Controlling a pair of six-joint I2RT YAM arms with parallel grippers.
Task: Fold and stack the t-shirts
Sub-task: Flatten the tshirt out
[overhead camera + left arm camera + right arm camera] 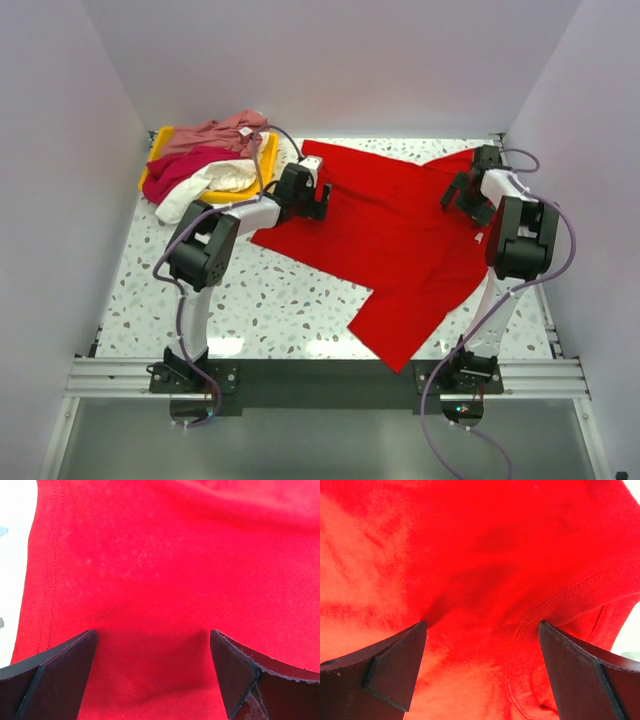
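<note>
While left hand [152, 636] and right hand [482, 626] gape over red t-shirt [390, 240], only overhead shows, seemingly, three heaped t-shirts [205, 162].

Red t-shirt [390, 240] across table [280, 300], other shirts [205, 160] in yellow tray [268, 150]

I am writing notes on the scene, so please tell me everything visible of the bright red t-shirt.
The bright red t-shirt is soft knit cloth with stitched hems, spread mostly flat and unfolded on the speckled table, lightly wrinkled. One corner reaches toward the near edge. The open left gripper and open right gripper stand over its left and right ends, fingertips apparently on the cloth.
</note>
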